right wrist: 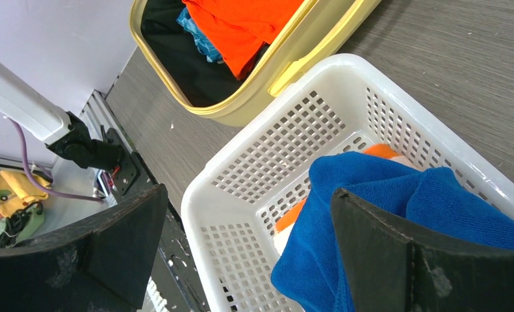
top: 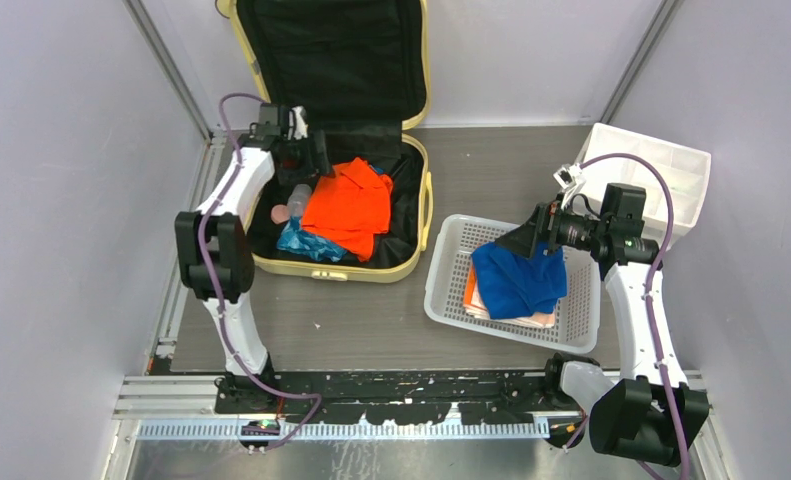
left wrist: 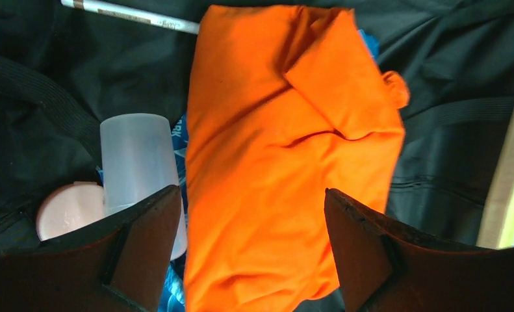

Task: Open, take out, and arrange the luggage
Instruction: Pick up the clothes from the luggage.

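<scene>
Unpacking step: left gripper, fingers spread and empty, poised over orange cloth mid-luggage, likely needs lowering and closing; right gripper splayed, empty, above basket's blue towel.

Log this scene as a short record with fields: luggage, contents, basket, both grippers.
luggage: pale yellow, open
contents: orange cloth, clear bottle, pink disc, blue packet
basket: white, holds blue towel over orange item
left gripper: open, above orange cloth
right gripper: open, over basket by blue towel
</scene>
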Action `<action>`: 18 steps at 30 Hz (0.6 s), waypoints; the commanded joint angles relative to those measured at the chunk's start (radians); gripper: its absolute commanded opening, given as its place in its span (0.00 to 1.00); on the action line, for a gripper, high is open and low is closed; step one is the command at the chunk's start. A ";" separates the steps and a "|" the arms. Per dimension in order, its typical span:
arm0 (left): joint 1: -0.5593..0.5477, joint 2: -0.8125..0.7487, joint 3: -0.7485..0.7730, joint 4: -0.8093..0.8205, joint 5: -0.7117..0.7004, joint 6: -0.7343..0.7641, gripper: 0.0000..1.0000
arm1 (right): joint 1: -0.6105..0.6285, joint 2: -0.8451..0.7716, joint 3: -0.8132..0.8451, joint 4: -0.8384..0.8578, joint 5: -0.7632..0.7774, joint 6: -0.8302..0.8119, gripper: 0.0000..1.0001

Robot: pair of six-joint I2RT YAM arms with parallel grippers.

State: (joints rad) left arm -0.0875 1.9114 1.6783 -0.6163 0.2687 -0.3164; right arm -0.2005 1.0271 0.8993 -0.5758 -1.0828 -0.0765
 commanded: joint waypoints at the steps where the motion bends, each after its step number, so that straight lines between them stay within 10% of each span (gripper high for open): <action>1: -0.063 0.080 0.104 -0.161 -0.157 0.077 0.82 | -0.002 -0.012 0.032 0.019 0.004 -0.009 1.00; 18: -0.071 0.186 0.187 -0.271 -0.120 0.127 0.84 | -0.002 0.001 0.032 0.010 0.013 -0.020 1.00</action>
State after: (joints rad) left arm -0.1623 2.1021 1.8164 -0.8406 0.1505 -0.2192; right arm -0.2005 1.0275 0.8993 -0.5762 -1.0721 -0.0803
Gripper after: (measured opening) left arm 0.834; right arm 0.995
